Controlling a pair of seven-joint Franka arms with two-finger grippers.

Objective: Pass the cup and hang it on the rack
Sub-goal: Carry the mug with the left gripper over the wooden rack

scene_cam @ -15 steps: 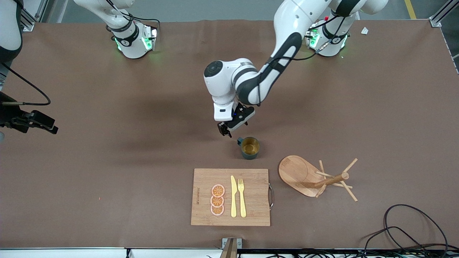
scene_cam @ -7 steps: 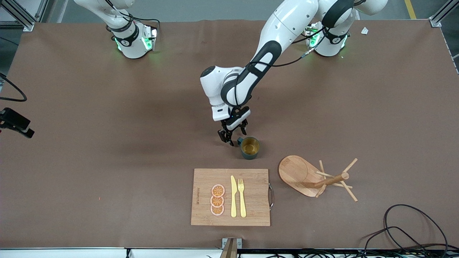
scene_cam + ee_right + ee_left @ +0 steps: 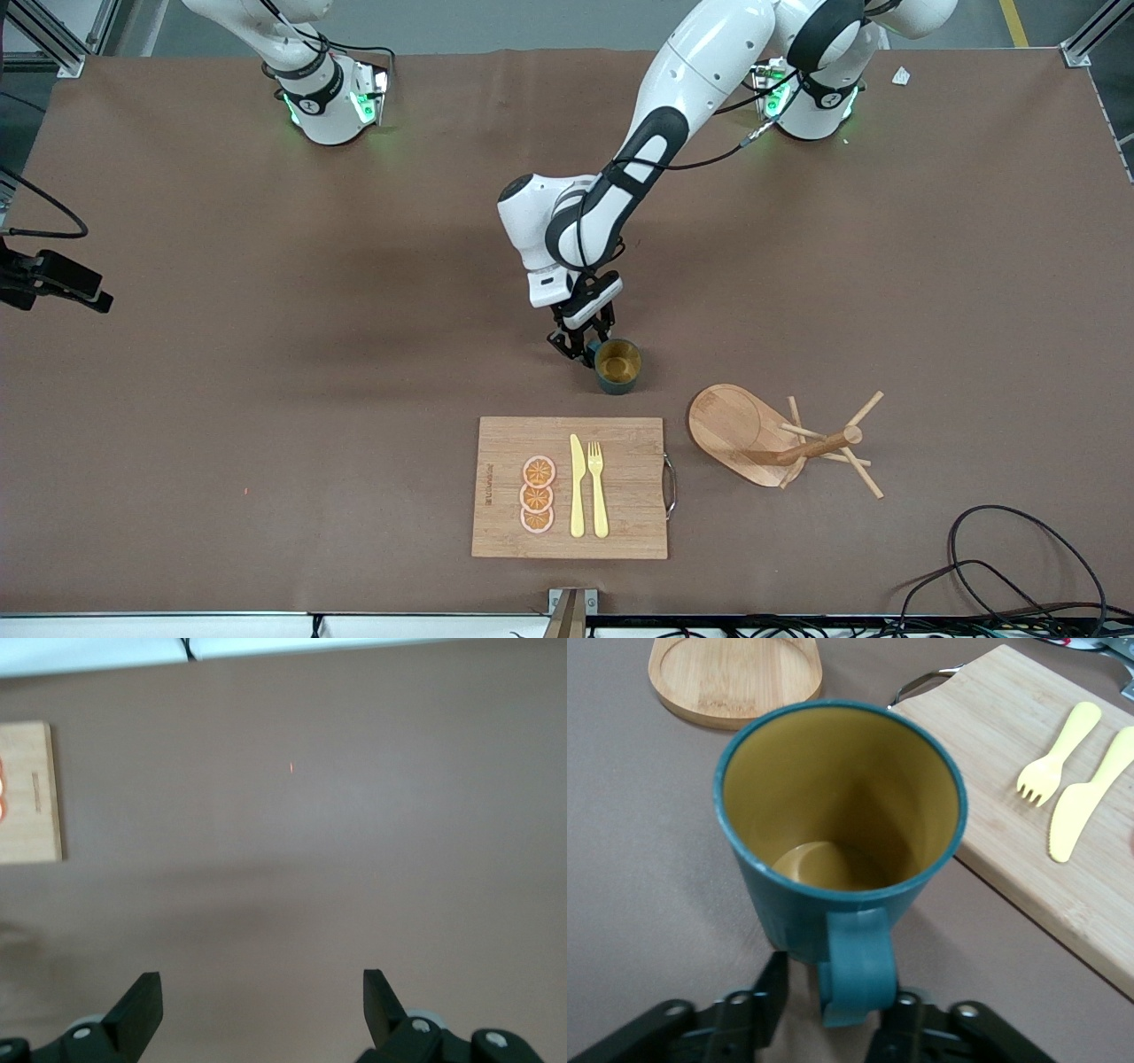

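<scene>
The dark teal cup (image 3: 617, 365) with its yellow inside stands upright on the table, between the cutting board and the arms' bases. Its handle (image 3: 855, 979) points toward my left gripper (image 3: 580, 347). That gripper is low at the cup and open, with one finger on each side of the handle, not closed on it. In the left wrist view the cup (image 3: 842, 815) fills the middle above the left gripper (image 3: 837, 988). The wooden rack (image 3: 780, 439) stands beside the cup, toward the left arm's end. My right gripper (image 3: 261, 1001) is open and empty over bare table at the right arm's end (image 3: 89, 297).
A wooden cutting board (image 3: 571, 487) with a yellow knife, a yellow fork and orange slices lies nearer the front camera than the cup. Its corner (image 3: 1010, 753) and the rack's base (image 3: 735, 678) show in the left wrist view. Black cables lie at the front corner near the rack.
My left gripper has come down and in toward the cup, and its fingers now straddle the handle. The right gripper has shifted at the table's edge.
</scene>
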